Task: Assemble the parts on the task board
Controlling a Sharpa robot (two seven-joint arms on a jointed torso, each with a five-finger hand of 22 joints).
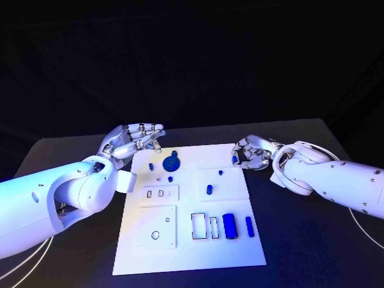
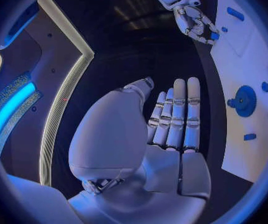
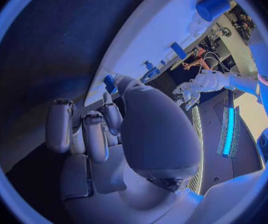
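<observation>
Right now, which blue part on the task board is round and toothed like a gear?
The blue gear near the board's far edge, closest to the left hand. The other blue parts are small pegs, bars or a cylinder.

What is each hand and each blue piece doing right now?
Left hand: open, fingers straight, holding nothing.
Right hand: fingers curled, seems to pinch a small blue part at the board's edge.
Blue gear: flat on the task board, untouched.
Blue cylinder: lying on its side on the board, untouched.
Blue bar: lying beside the cylinder, untouched.
</observation>
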